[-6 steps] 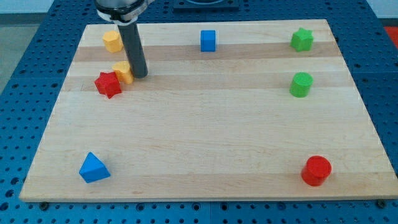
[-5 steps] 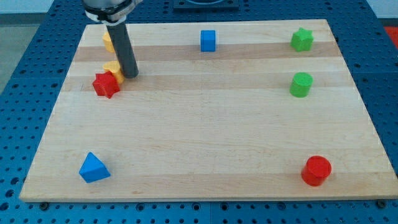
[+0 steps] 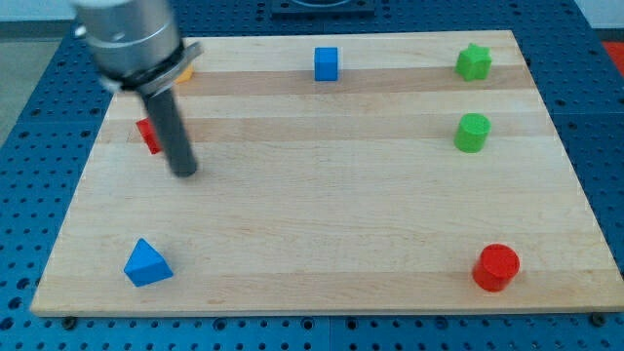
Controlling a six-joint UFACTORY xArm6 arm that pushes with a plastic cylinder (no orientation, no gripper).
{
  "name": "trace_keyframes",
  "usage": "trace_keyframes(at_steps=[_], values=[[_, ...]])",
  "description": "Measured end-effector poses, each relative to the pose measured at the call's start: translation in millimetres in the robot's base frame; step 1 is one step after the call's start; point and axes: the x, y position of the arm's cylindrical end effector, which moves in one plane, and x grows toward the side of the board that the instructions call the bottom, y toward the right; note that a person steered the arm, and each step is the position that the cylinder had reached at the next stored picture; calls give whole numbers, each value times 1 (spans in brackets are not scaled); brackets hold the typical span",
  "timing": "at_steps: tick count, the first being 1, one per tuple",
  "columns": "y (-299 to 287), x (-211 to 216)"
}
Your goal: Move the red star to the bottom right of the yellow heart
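Note:
The red star [image 3: 147, 135] lies near the board's upper left, mostly hidden behind my rod; only its left edge shows. The yellow heart is hidden behind the rod and arm. My tip [image 3: 185, 172] rests on the board just below and to the right of the red star. A sliver of a yellow block [image 3: 183, 70] shows at the top left, beside the arm's body.
A blue cube [image 3: 327, 63] sits at top centre. A green star [image 3: 473, 62] and a green cylinder [image 3: 472, 132] are at the right. A red cylinder [image 3: 496, 266] is at bottom right, a blue triangle [image 3: 146, 262] at bottom left.
The rod has swept left and down, from right of the yellow heart to below-right of the red star. It now covers the heart and most of the star.

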Motion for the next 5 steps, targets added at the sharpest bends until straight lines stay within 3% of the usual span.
trace_keyframes(at_steps=[1, 2, 3, 4, 5], values=[[-33, 12], [-40, -2], [-40, -76], [-40, -111], [-40, -113]])
